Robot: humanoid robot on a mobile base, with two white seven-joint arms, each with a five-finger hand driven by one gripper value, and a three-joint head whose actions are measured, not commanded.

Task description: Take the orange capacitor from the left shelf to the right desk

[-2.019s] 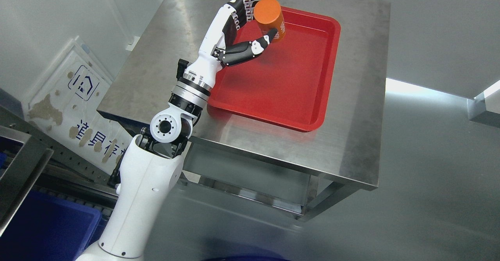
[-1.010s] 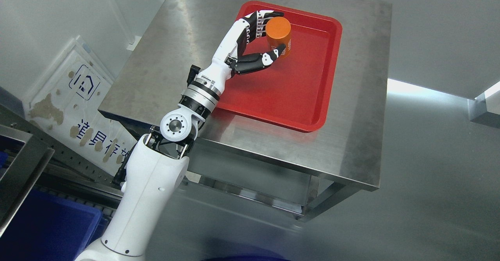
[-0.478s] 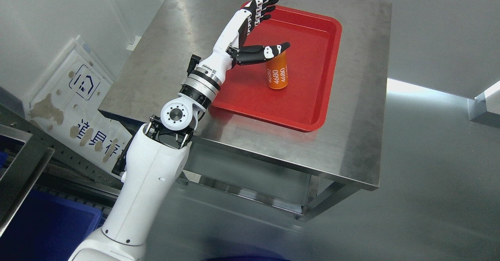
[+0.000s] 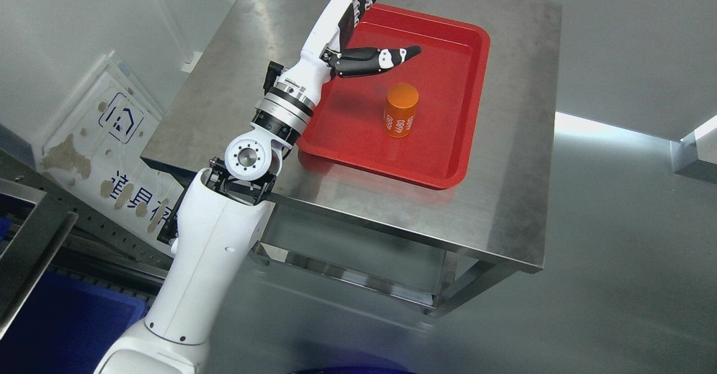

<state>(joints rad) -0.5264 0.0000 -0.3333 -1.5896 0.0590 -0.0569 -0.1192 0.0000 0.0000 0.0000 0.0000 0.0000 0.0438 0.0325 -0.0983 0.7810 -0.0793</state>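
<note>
The orange capacitor (image 4: pixel 401 111) is standing upright in the red tray (image 4: pixel 448 155) on the desk (image 4: pixel 515 206), and the left hand (image 4: pixel 358 32), fingers spread and holding nothing, is hovering above the tray's far left, so the delivery looks done.

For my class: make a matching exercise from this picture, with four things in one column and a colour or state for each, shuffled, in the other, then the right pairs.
Things
1. orange capacitor
2. tray
3. left hand
4. table

States
A. bare steel
B. open, holding nothing
C. red, flat on the table
D. upright in the tray

Pairs: 1-D, 2-C, 3-B, 4-A
</note>
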